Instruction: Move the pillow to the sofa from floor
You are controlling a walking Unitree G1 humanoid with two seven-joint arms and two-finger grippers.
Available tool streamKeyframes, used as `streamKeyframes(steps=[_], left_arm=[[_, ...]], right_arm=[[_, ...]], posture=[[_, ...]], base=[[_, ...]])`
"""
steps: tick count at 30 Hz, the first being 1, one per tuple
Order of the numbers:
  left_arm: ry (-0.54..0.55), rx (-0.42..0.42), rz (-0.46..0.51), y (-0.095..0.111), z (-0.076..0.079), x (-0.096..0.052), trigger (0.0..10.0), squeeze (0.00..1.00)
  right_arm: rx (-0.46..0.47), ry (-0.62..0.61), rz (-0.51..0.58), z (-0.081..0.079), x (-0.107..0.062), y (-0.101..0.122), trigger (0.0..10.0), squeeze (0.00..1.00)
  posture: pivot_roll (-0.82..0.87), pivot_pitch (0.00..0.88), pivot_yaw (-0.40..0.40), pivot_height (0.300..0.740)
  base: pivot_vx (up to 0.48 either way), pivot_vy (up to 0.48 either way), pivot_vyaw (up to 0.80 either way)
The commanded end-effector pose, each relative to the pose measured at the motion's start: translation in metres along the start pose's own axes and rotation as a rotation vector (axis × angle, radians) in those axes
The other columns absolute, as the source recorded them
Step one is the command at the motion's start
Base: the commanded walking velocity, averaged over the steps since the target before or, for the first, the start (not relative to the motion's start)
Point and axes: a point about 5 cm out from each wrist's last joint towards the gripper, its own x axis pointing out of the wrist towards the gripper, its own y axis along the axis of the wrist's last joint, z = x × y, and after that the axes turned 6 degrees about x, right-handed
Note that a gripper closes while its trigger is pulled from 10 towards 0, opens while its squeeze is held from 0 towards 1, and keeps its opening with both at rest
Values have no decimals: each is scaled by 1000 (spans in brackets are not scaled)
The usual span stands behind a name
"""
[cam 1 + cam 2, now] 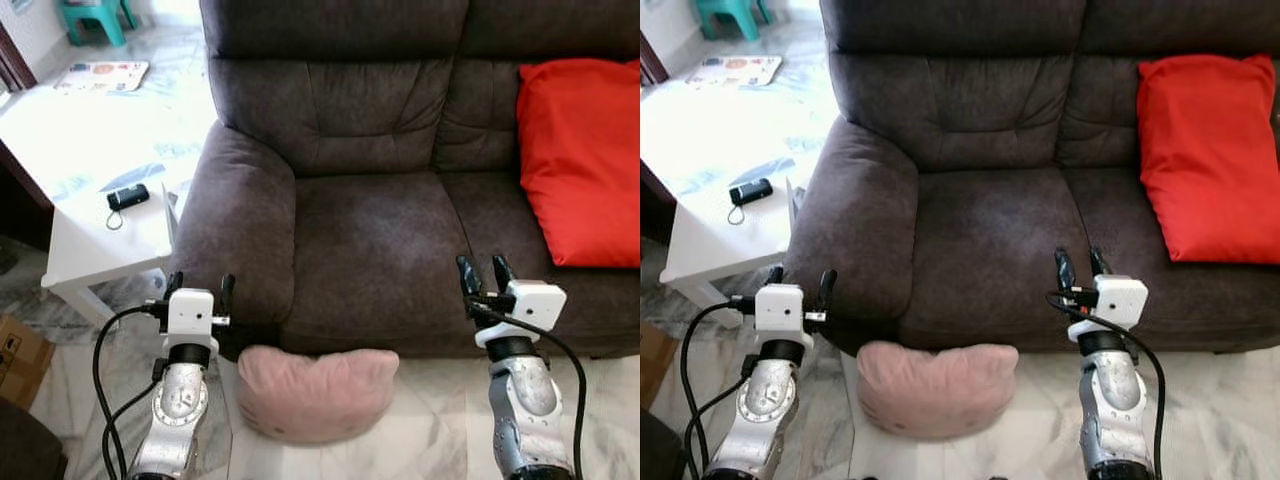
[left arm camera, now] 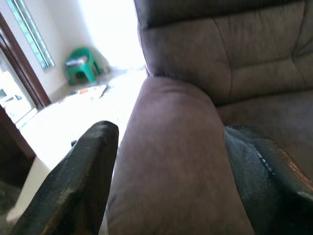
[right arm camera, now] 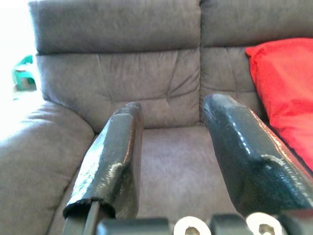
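Both jaws gape empty as my left gripper and right gripper flank the soft pink fabric pillow lying on the floor against the dark brown suede sofa

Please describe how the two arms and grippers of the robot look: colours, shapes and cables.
Both arms are silver metal with a black ring at the wrist. The left gripper and the right gripper each have a white box-shaped housing and two long black fingers, glossy and scuffed. Black cables loop along both forearms.
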Motion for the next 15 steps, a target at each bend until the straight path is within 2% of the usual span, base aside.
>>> streamKeyframes(steps=[1, 9, 15], left_arm=[[-1, 11, -8, -2, -3, 2, 10000, 0], [-4, 14, -6, -2, -4, 9, 10000, 0], [-11, 12, -5, -1, -1, 11, 10000, 0]], right_arm=[[8, -20, 2, 1, 2, 0, 10000, 0], [4, 3, 14, -7, 9, 1, 10000, 0], [11, 2, 28, -7, 13, 5, 10000, 0]], posture=[[-72, 5, 0, 740], [-80, 0, 10, 740], [-78, 0, 9, 740]], base=[[0, 0, 0], [0, 0, 0], [0, 0, 0]])
